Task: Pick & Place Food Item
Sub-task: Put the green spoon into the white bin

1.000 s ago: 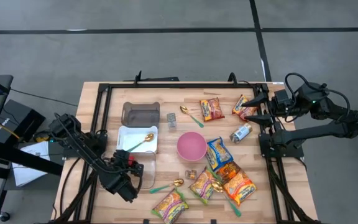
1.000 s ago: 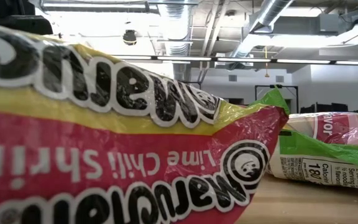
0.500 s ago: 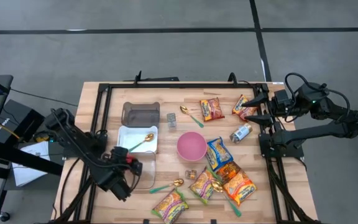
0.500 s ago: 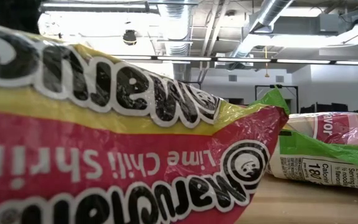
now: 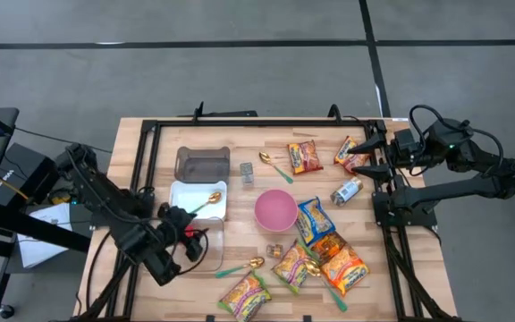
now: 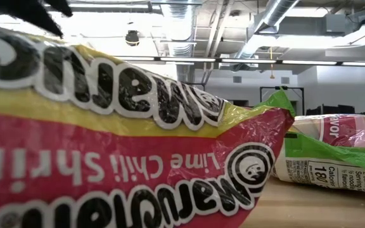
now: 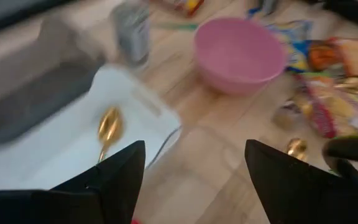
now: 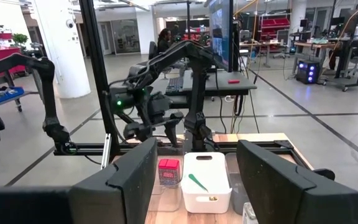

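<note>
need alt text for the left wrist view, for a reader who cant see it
The left gripper hangs open above a light wooden table, its two dark fingers apart with nothing between them. Beyond them sits a white rectangular plastic tray holding a gold spoon, with a round pink bowl and colourful noodle packets farther off.

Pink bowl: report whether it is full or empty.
Empty. The pink bowl stands upright on the table; both the high and left wrist views show only its bare pink inside.
</note>
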### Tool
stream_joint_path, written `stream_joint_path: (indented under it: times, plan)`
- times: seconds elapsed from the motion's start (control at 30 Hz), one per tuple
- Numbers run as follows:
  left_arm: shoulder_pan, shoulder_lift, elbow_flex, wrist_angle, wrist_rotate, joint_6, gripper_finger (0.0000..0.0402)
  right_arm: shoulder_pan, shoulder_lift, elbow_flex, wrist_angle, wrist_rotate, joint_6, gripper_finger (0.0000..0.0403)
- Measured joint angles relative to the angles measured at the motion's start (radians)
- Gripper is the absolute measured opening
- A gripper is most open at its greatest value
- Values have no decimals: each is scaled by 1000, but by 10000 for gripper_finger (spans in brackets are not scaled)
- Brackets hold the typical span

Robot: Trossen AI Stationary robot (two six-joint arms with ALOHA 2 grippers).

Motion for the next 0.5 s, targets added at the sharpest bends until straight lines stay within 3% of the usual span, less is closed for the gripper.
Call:
stream_joint_path:
  times: [0.2,0.5]
  plan:
    - [24,-57,0,148,-46,332,271,0,0,0,4,5,0,215]
    - [53,-123,0,457,-45,986,269,0,0,0,6,57,0,215]
